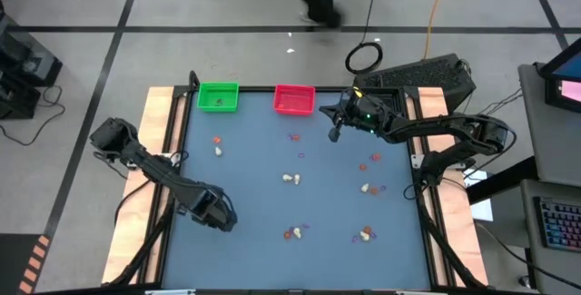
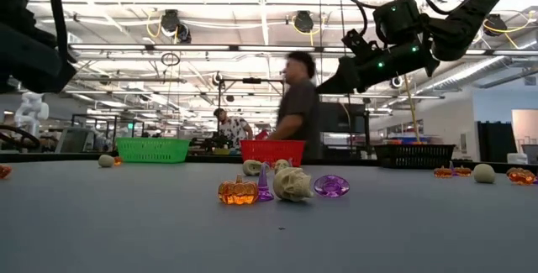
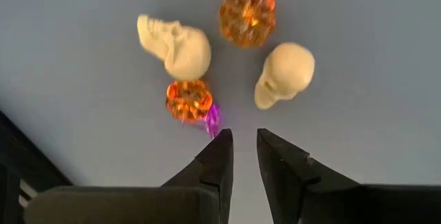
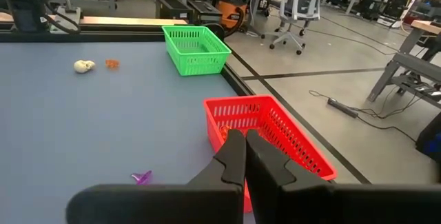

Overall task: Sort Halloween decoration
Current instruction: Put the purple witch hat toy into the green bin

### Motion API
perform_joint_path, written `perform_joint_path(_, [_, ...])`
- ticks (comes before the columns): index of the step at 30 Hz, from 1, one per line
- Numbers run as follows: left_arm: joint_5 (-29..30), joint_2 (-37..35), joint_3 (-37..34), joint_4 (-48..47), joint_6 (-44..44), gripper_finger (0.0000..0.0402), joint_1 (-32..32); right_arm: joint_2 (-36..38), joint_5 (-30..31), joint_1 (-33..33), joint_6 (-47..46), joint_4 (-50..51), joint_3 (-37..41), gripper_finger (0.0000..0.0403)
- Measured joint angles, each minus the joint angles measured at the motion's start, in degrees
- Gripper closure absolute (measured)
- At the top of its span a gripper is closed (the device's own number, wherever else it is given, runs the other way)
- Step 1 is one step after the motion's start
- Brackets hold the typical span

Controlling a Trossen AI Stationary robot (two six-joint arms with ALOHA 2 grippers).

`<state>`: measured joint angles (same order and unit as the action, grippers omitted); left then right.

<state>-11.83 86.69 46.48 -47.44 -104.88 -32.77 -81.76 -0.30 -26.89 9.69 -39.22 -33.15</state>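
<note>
Tiny trinkets lie scattered on the blue-grey table top: cream skulls (image 1: 290,179), orange pumpkins (image 1: 292,233) and purple pieces (image 1: 293,136). My left gripper (image 1: 222,215) hangs over the near left part of the table, narrowly open. Its wrist view shows the gripper (image 3: 242,141) just short of a cluster of two cream skulls (image 3: 286,69), two orange pumpkins (image 3: 188,100) and a purple piece (image 3: 213,119). My right gripper (image 1: 334,134) is shut in the air beside the red tray (image 1: 293,88), raised in the low view (image 2: 324,88).
The green tray (image 1: 218,85) and the red tray (image 4: 296,141) stand at the table's far edge; the green tray (image 4: 196,48) is to the left. A black tray (image 2: 412,154) stands at the far right. A person (image 2: 296,109) walks behind the table. A raised frame borders the table.
</note>
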Motion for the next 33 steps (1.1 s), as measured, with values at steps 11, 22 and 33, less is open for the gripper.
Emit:
perform_joint_path(11, [-0.9,-0.3,0.0,1.5,1.7,0.0312,0.5,0.0,0.0,0.0,-0.5,-0.5,0.0,0.0403])
perform_joint_path(22, [-2.9,0.4,-2.0,3.2,-4.5,0.0263,-1.0,0.0,0.0,0.0,-0.6,-0.5,0.0,0.0403])
perform_joint_path(33, [-3.0,0.7,-4.1,3.6,-5.6,0.0263,-1.0,0.0,0.0,0.0,-0.6,-0.5,0.0,0.0403])
